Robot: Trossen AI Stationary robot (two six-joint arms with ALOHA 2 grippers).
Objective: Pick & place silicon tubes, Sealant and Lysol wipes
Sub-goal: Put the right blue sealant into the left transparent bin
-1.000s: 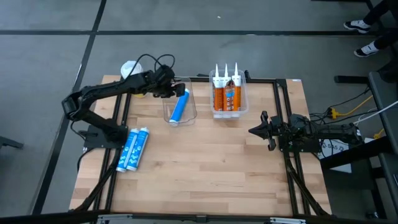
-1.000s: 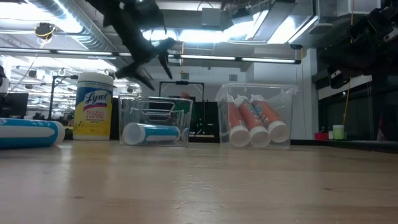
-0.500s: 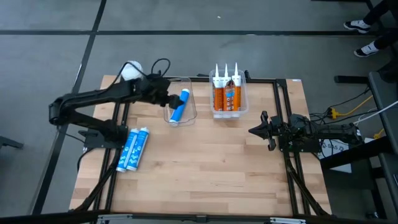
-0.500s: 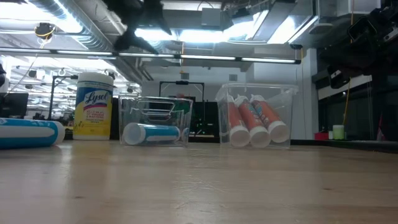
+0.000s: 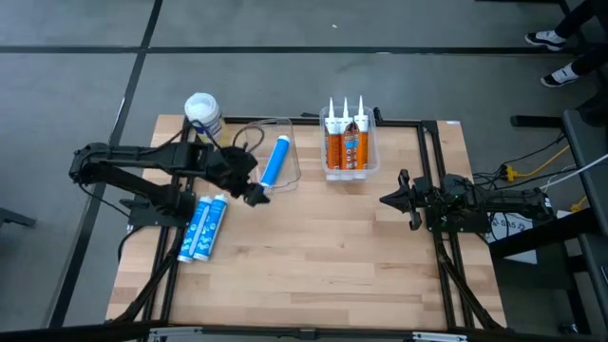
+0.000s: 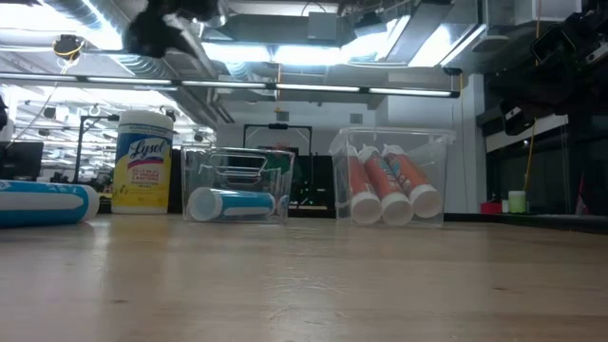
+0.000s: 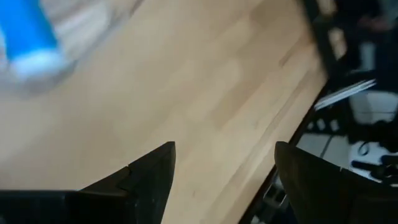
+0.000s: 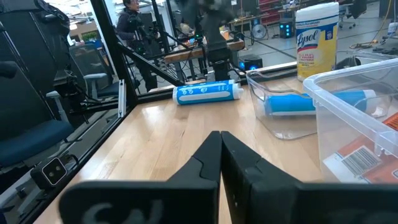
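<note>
- While you look down from above, you see the Lysol wipes (image 5: 201, 110) standing upright at the far left corner of the table (image 5: 313, 256), a short yellow canister with a wide round white lid.
- From table height, the wipes canister (image 6: 142, 161) shows a yellow body with a white label panel, and you can read "Lysol" in blue script on it; the smaller print below is too fine to read.
- You find one blue tube (image 5: 275, 161) with a white cap lying in the clear bin (image 5: 290, 166) just right of the wipes.
- You see two more blue tubes (image 5: 203, 228) lying side by side on the wood near the left edge; their white lettering cannot be read.
- You have three orange tubes (image 5: 346, 142) with white nozzles in the second clear bin (image 5: 370, 157), right of the first; a barcode shows on one, but no words can be made out.
- Your left gripper (image 5: 255, 194) hangs over bare wood just near of the first bin, its fingers (image 7: 149, 171) spread wide and holding nothing.
- Your right gripper (image 5: 388, 200) waits at the right side of the table, its fingers (image 8: 208, 158) pressed together and empty.
</note>
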